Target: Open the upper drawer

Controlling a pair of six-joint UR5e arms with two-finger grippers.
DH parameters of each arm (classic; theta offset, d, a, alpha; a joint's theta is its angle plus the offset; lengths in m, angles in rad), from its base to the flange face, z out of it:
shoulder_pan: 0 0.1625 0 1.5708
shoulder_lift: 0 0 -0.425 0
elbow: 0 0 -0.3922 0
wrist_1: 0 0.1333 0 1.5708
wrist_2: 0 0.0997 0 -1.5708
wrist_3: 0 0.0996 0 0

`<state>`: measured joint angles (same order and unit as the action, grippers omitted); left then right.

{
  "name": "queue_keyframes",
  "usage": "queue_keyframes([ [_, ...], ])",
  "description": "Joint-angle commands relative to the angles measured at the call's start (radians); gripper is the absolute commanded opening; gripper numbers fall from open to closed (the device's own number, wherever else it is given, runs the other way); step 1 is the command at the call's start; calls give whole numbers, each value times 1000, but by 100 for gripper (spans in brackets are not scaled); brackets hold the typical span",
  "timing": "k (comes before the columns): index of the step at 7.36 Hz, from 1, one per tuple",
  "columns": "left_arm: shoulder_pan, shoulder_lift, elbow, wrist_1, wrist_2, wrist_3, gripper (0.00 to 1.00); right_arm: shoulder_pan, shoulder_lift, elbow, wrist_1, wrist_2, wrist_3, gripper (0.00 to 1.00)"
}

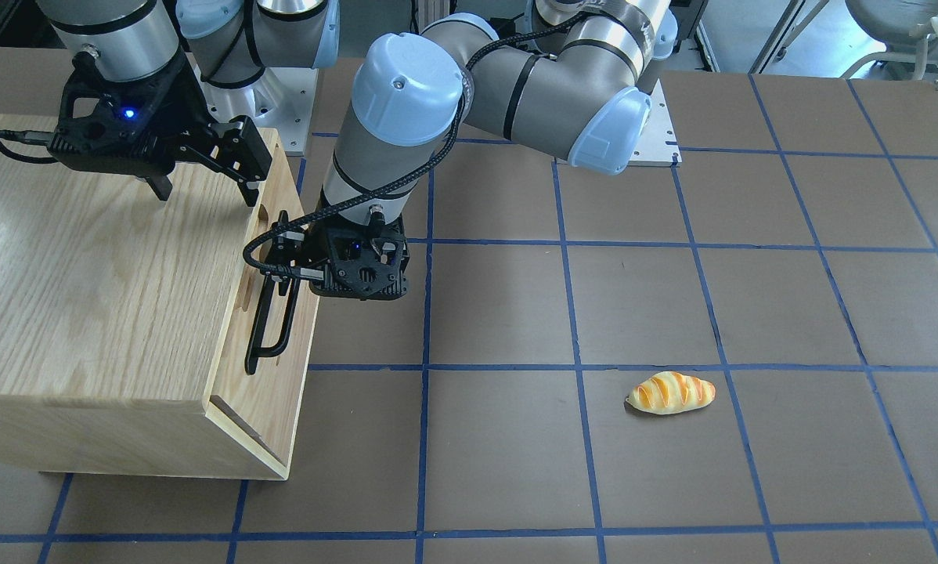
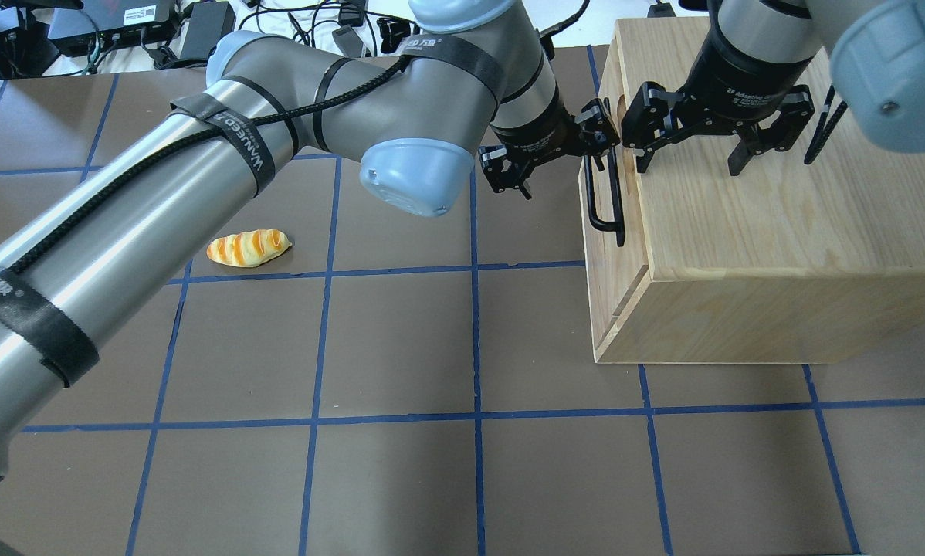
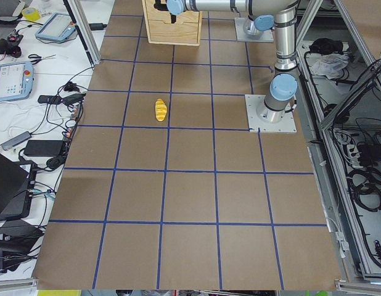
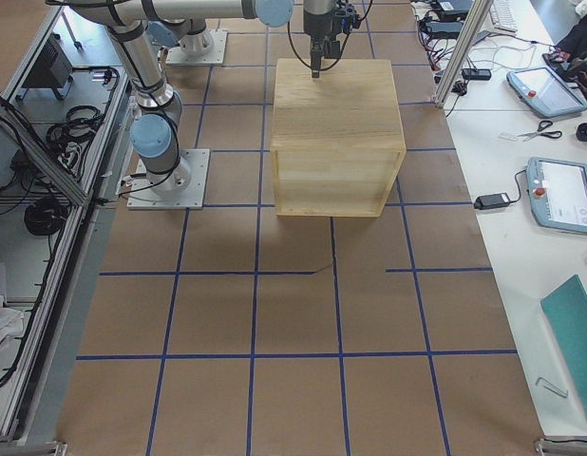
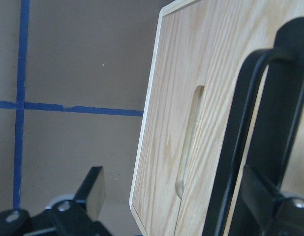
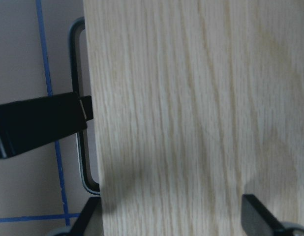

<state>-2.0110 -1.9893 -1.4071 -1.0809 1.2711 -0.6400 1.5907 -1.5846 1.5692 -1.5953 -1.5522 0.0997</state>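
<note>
A pale-wood box [image 2: 740,232] stands on the table with its drawer fronts facing my left arm. The upper drawer [image 1: 285,329] has a long black bar handle [image 2: 608,197] over a routed recess [image 5: 190,142], and its front looks flush with the box. My left gripper [image 2: 555,158] is open at the handle's far end. In the left wrist view the handle [image 5: 240,128] lies between the fingers, close to one of them. My right gripper [image 2: 690,158] is open and empty just above the box top, near its front edge.
A toy bread roll [image 1: 670,392] lies on the brown, blue-taped table [image 1: 516,454], well away from the box; it also shows in the overhead view [image 2: 248,247]. The left arm's long links reach across the table's middle.
</note>
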Motion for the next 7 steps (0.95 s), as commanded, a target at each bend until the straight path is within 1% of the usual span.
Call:
queue_keyframes([
  [1,0,-6,0,-2,5,-1,100,0,0,0,0,1,0,100],
  [7,0,-13,0,-14,36,16,100,0,0,0,0,0,0,100],
])
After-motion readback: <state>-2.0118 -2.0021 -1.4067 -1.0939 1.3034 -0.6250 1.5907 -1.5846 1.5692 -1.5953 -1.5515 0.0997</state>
